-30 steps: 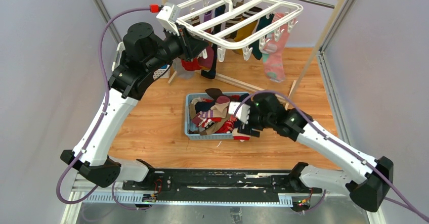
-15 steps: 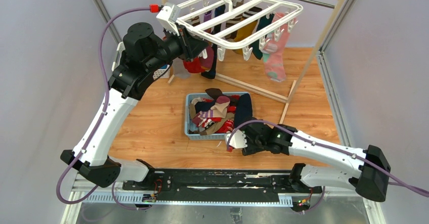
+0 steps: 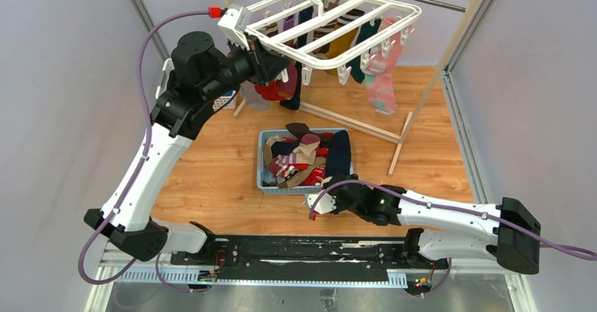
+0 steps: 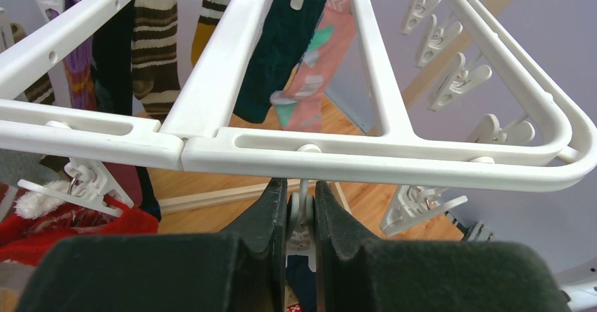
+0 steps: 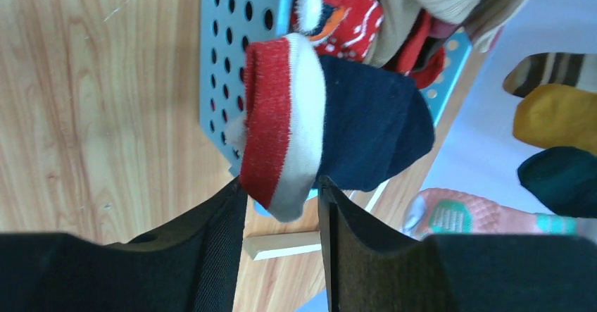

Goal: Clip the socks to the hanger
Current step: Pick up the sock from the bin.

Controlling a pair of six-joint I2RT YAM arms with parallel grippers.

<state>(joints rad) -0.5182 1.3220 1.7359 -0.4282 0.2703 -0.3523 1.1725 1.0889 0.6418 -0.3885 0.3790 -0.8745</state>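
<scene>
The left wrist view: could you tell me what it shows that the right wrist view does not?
Only the left wrist view shows the white hanger with the left jaws closed on a clip. Only the right wrist view shows the right jaws closing on the navy sock's red-white cuff, and the blue basket. Both show the hanging pink sock.

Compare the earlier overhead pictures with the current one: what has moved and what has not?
The right pincer came down to the near rim of the blue basket and is closing on the navy sock's red-white cuff. The left pincer stayed shut on a clip of the hanger; the hung socks look unchanged.
</scene>
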